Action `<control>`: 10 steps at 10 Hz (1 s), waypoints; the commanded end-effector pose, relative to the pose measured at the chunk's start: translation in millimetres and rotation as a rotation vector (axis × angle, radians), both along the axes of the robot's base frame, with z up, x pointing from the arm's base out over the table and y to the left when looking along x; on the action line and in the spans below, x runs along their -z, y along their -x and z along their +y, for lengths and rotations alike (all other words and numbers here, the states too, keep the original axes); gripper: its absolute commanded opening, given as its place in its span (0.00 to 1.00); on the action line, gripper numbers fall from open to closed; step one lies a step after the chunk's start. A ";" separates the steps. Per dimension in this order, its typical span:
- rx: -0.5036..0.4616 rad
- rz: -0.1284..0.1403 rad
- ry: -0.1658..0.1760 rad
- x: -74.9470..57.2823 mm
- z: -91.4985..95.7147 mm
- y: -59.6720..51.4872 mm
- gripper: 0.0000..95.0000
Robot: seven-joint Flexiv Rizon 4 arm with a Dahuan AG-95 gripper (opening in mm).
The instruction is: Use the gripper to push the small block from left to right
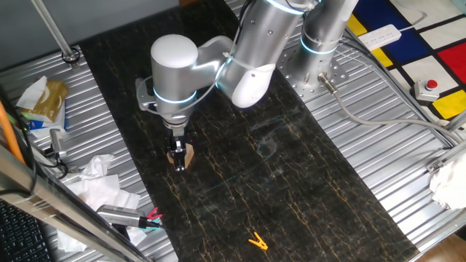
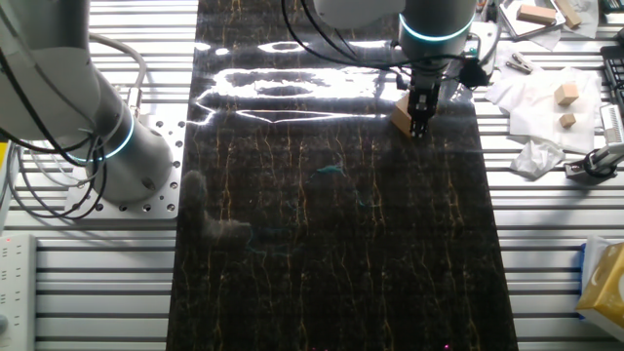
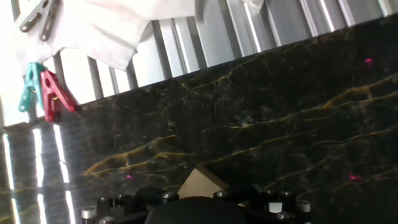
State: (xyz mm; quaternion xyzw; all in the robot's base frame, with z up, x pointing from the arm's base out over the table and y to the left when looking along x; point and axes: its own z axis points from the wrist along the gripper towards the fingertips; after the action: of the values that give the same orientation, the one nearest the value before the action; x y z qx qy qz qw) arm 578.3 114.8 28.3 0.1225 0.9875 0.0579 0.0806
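The small block (image 1: 188, 155) is a light-tan wooden cube on the dark marble mat (image 1: 291, 182), near the mat's left edge in one fixed view. My gripper (image 1: 178, 159) points straight down with its black fingers together, its tip low at the mat and touching the block's left side. In the other fixed view the block (image 2: 401, 117) sits just left of the gripper (image 2: 419, 125). The hand view shows only a corner of the block (image 3: 202, 182) above the gripper's dark body; the fingertips are hidden there.
A tiny orange clip (image 1: 256, 241) lies on the mat's near end. Crumpled tissue (image 1: 98, 182) and red and teal clips (image 3: 48, 93) lie on the ribbed metal beside the mat. My own silver arm's base (image 2: 117, 146) stands on the far side. Spare wooden blocks (image 2: 565, 95) rest on tissue.
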 end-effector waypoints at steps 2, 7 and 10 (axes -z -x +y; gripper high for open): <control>0.014 0.000 -0.014 -0.6 5.1 -0.2 1.00; 0.019 -0.002 -0.017 -3.0 12.0 -1.8 1.00; 0.019 -0.003 -0.016 -3.0 14.9 -2.2 1.00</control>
State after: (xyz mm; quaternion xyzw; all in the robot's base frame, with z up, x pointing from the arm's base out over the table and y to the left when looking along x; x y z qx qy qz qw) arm 580.6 130.3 31.1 0.1322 0.9857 0.0652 0.0816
